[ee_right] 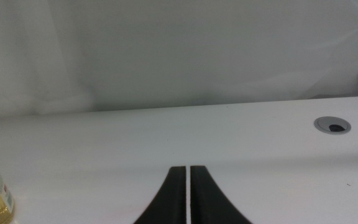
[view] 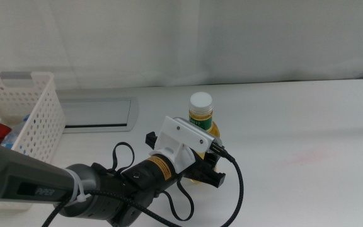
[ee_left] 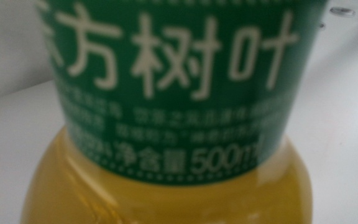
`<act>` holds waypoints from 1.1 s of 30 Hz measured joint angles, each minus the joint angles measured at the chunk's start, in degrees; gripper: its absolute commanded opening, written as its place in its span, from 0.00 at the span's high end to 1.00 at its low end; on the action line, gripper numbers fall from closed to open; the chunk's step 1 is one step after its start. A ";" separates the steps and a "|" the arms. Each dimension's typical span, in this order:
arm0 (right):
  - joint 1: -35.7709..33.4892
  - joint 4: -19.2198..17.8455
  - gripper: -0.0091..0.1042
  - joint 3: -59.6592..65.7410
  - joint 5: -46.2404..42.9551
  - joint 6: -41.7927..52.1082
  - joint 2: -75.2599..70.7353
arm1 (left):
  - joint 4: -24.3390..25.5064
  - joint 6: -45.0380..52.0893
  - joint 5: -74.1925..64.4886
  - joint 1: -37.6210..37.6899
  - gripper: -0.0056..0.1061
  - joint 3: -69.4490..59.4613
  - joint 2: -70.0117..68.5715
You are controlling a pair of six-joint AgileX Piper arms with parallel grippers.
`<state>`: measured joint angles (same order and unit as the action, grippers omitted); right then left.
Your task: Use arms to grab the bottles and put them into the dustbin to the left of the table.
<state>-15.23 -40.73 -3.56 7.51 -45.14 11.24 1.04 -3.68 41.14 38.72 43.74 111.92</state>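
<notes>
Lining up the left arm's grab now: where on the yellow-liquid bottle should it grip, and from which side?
Grip the yellow-liquid bottle on its lower body, just under the green label, coming in level from the near-left side, where the left gripper already sits. The bottle stands upright and widens below the label, so a low side grip should hold better than the narrow white cap.

Bright, even light; blurred close-up label [ee_left: 179, 68]

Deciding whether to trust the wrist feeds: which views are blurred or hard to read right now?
Left wrist view: the yellow-liquid bottle fills the frame, close and soft-focused, hiding the jaws. Right wrist view: sharp enough, flat light, right gripper shut over the bare table. Middle view: clear; left gripper at the bottle, dustbin readable.
</notes>
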 measured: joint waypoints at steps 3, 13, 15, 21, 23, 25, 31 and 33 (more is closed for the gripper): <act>0.00 0.03 0.94 0.00 0.00 0.00 0.00 | 0.00 -0.42 -0.22 0.00 0.98 0.11 0.00; 0.00 0.16 0.94 0.00 0.00 0.00 0.00 | -3.53 3.22 -13.01 0.00 0.98 1.37 -7.77; 0.00 0.16 0.94 0.00 0.00 0.00 0.00 | -5.81 7.22 -17.18 -0.25 0.98 3.01 -10.79; 0.00 0.16 0.94 0.00 0.00 0.00 0.00 | -9.65 16.11 -29.18 -4.67 0.98 9.21 -19.88; 0.00 0.16 0.94 0.00 0.00 0.00 0.00 | -10.03 16.99 -32.95 -7.56 0.98 10.73 -22.78; 0.00 0.16 0.94 0.00 0.00 0.00 0.00 | -10.28 17.67 -36.68 -10.95 0.98 12.29 -25.63; 0.00 0.16 0.94 0.00 0.00 0.00 0.00 | -9.65 20.69 -51.95 -22.88 0.98 18.90 -32.24; 0.00 0.16 0.94 0.00 0.00 0.00 0.00 | -8.74 20.96 -56.62 -27.38 0.98 21.29 -33.33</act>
<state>-15.23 -40.57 -3.56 7.51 -45.14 11.24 -7.69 17.28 -15.49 11.34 65.02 78.58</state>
